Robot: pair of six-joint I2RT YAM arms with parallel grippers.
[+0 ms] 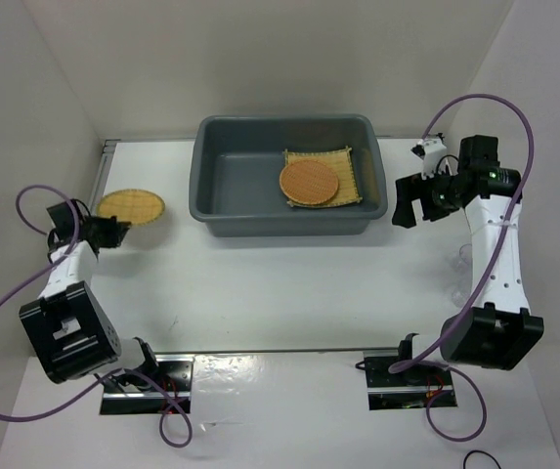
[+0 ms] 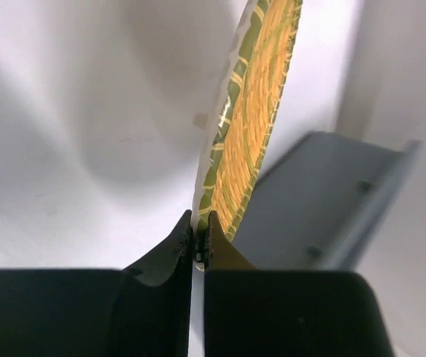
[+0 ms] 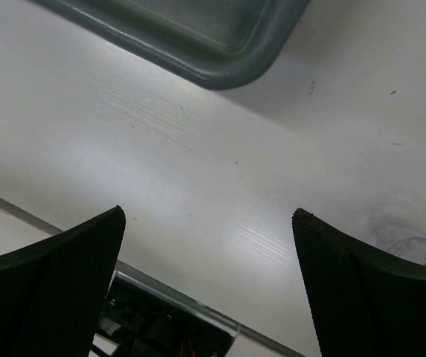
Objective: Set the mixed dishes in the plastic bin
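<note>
A: Starting with the dark grey plastic bin (image 1: 280, 223), far middle of the counter (image 1: 280, 293), open side up.

B: Holding what?

A: Square yellow mat (image 1: 355, 161) flat on the floor at the right end, close against the right wall. Round tan-orange disc (image 1: 309, 183) lying on top, covering the mat's left part.

B: And outside?

A: Over to the second disc (image 1: 131, 205), well left of the bin, near the counter's left edge. Pinched at its near rim by the left end effector (image 1: 115, 227).

B: Confirmed from the left wrist?

A: Yes. Fingers (image 2: 164, 260) clamped tight on the woven rim, disc seen edge-on, fanning up and away. Lifted off the counter.

B: Right side?

A: Right end effector (image 1: 409, 203) hovering just beside the bin's right end, gaping wide, gripping nothing. From its own wrist: both dark fingers (image 3: 56, 275) spread far apart, a rounded corner of the bin at the top, white counter below.

B: Glass cup?

A: Small clear cup (image 3: 413, 249) on the counter, faint at the lower right of the right wrist view, partly hidden behind the right-hand finger. Outside the bin, near the right arm.
</note>
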